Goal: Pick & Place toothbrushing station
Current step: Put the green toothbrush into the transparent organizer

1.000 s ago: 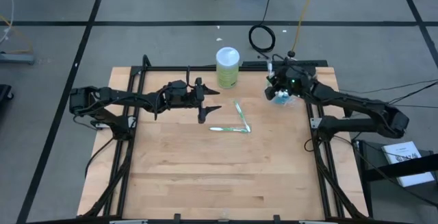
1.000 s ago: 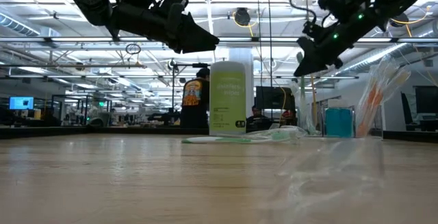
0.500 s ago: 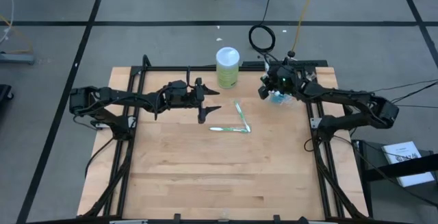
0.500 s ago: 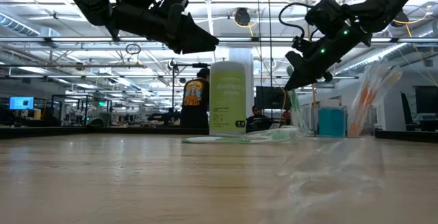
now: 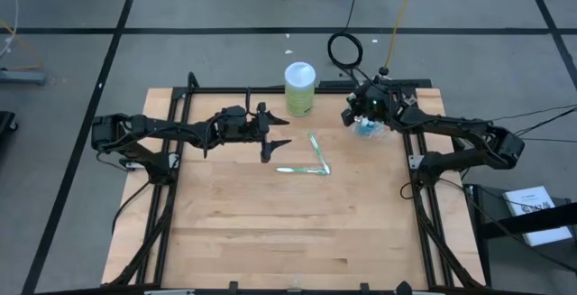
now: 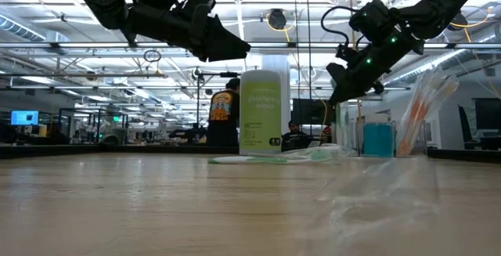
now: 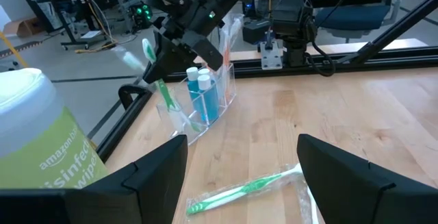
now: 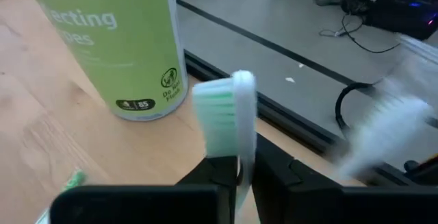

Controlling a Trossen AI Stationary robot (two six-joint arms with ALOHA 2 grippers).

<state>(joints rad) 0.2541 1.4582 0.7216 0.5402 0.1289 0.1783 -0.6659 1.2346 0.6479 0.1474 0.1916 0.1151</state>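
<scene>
Lime-green canister (image 7: 41, 148): "amazon", "disinfecting wipes" partly legible; other print unreadable.

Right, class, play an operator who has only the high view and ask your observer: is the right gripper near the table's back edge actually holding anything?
Observer: Yes. The right wrist view shows the right gripper shut on a green-white toothbrush, with the bristle head sticking out past the fingers.
Operator: What is in the clear thing under it?
Observer: The left wrist view shows a clear plastic holder with teal white-capped tubes standing in it.
Operator: Is the left gripper resting on the table?
Observer: No. In the low view the left gripper hangs well above the wood, open.
</scene>
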